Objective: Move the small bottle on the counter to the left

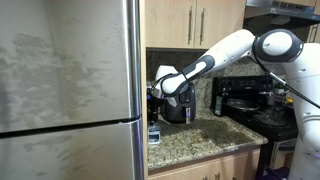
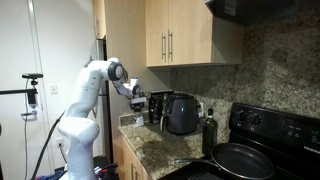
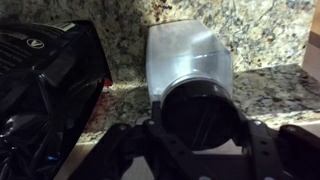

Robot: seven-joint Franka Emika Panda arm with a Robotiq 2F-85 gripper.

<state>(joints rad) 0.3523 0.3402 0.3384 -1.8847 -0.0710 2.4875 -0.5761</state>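
Granite counter [image 1: 215, 140] in an exterior view carries the small bottle [image 1: 154, 133], at seven o'clock of the air fryer [image 1: 181, 108]; the gripper [image 1: 165, 85] holds the bottle. In an exterior view the gripper [image 2: 135, 92] sits at ten o'clock of the air fryer [image 2: 182, 113]. Wrist view: jaws around the bottle, black bag [image 3: 45, 80] at nine o'clock.

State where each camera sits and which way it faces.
An exterior view: before the fridge, facing the counter; the arm and tool show.
An exterior view: beside the stove, looking along the counter; the whole arm shows.
Wrist view: above the counter, facing the backsplash; the tool shows darkly below.
Both exterior views share the air fryer.
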